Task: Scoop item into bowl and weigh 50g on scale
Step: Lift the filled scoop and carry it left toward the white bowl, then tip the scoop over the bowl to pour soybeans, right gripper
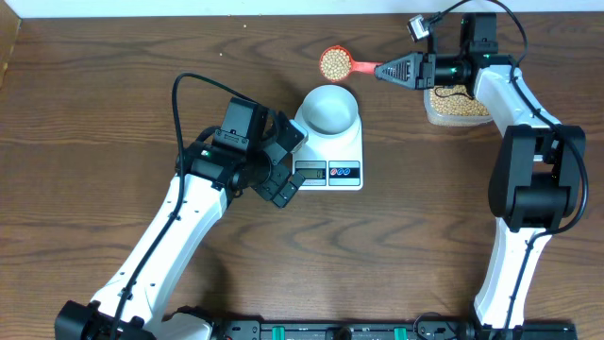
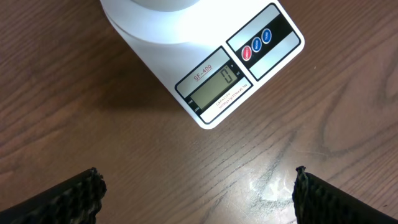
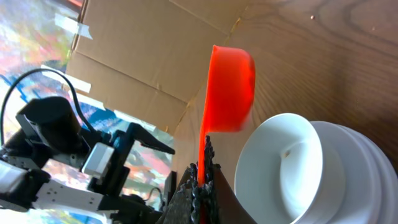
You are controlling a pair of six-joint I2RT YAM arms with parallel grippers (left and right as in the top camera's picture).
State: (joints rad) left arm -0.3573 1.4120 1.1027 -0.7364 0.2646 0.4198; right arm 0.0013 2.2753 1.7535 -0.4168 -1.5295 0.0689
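The scale (image 1: pixel 330 156) lies flat near the middle of the wooden desk (image 1: pixel 104 94), with the pale bowl (image 1: pixel 330 106) standing on its far half; from overhead the bowl's inside looks bare. In the left wrist view the scale's grey display (image 2: pixel 219 84) reads a single zero, and a row of round buttons (image 2: pixel 256 43), one red and two blue, sits beside it on a dark strip. The left gripper (image 1: pixel 296 165) hovers well above the table at the scale's left near corner, its fingers (image 2: pixel 68 199) spread wide apart and holding nothing, with bare wood between them and the scale's display edge just ahead. The right gripper (image 1: pixel 382 69) reaches in from the right along the far side of the desk, its fingers (image 3: pixel 198 196) pressed together on the handle of a red-orange scoop (image 1: pixel 351 65). The scoop is held roughly level, and its round cup is filled with tan beans (image 1: pixel 334 63). From overhead the cup sits just beyond the bowl's far rim, toward the back edge of the desk, not over the bowl's opening. The right wrist view shows the cup from the side, raised next to the bowl's rim (image 3: pixel 280 168). To the right of the scale, under the right arm, a clear plastic tub (image 1: pixel 453 120) holds more of the beans.
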